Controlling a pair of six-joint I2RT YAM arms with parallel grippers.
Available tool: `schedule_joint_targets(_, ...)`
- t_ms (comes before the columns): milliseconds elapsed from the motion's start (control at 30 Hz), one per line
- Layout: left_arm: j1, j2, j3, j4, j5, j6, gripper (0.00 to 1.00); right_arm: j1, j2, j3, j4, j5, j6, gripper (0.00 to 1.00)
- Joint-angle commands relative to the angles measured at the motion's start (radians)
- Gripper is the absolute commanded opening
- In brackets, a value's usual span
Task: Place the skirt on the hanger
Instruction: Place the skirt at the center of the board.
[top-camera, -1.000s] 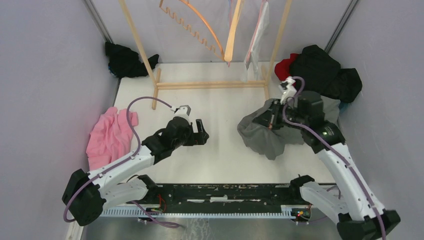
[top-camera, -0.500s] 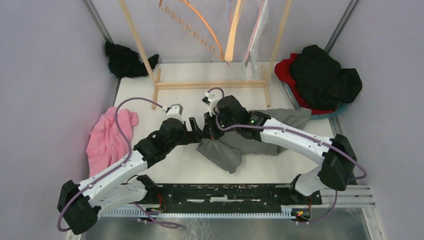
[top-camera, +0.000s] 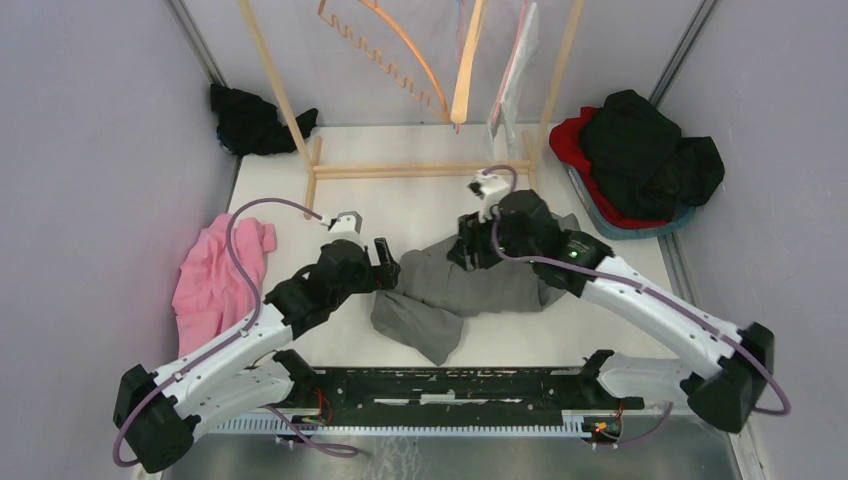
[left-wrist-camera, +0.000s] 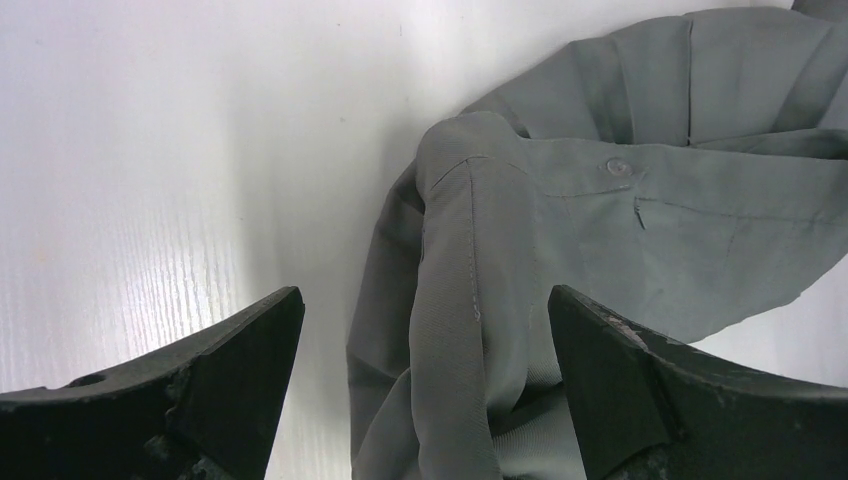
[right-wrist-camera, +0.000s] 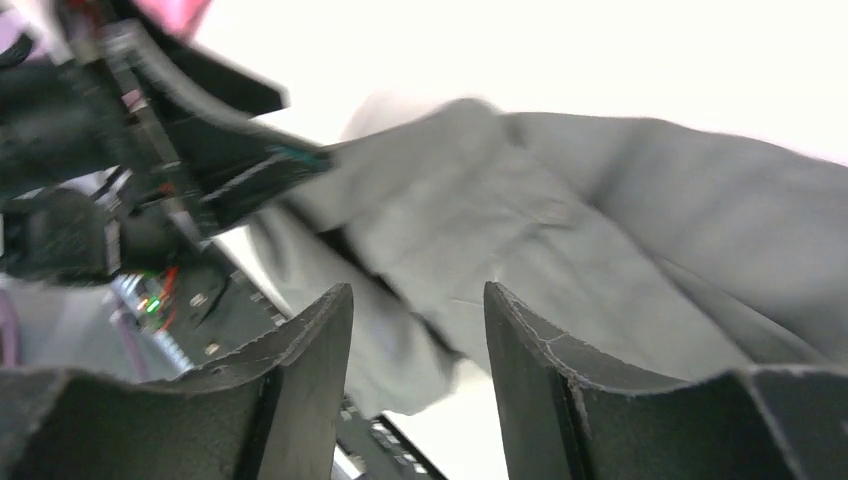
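Swung in from the 3 o'clock side over the past second, the grey skirt (top-camera: 480, 288) now lies crumpled at the middle of the counter (top-camera: 420, 205). The right pincer (top-camera: 463, 250), which carried it there clamped shut, has let go and drawn back a little toward 3 o'clock. Its fingers stand apart above the cloth with nothing between them. The left pincer (top-camera: 386, 264) has shifted slightly toward 9 o'clock and sits wide open at the skirt's 9 o'clock edge. In its wrist view the folded waistband (left-wrist-camera: 450, 260) runs up between its fingers, with a button (left-wrist-camera: 617, 167) further off toward 1 o'clock.

The wooden hanger (top-camera: 466, 70) hangs on the rack (top-camera: 420, 170) at 12 o'clock, well apart from the skirt, so the task looks barely begun. The step in hand seems to be taking a fresh hold on the waistband. To do it well, the left pincer should come down on the thick seam only, not on the loose layers bunched beneath, and close fully before lifting. The right pincer would best take the same band further along, near the button, so the two can stretch it level. A grab at the hem or at a double layer would probably leave the skirt dangling twisted and hard to fit on the hanger.
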Motion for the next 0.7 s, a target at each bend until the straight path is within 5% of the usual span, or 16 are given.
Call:
schedule_joint_targets(0,0.000,0.054,0.028,0.067,0.002,-0.013,0.99,-0.195,-0.157,-0.105,-0.109,0.151,0.004,0.56)
schedule_joint_targets(133,0.004,0.199,0.108,0.102,0.025,0.014,0.99,-0.337,-0.172,-0.149,-0.167,0.230,-0.008,0.55)
schedule_joint_targets(400,0.119,0.443,0.307,0.080,0.165,0.071,0.99,-0.394,-0.168,-0.181,-0.205,0.334,-0.023,0.58)
schedule_joint_targets(667,0.166,0.509,0.296,0.112,0.262,0.088,0.99,-0.451,-0.133,-0.209,-0.168,0.267,-0.025,0.60)
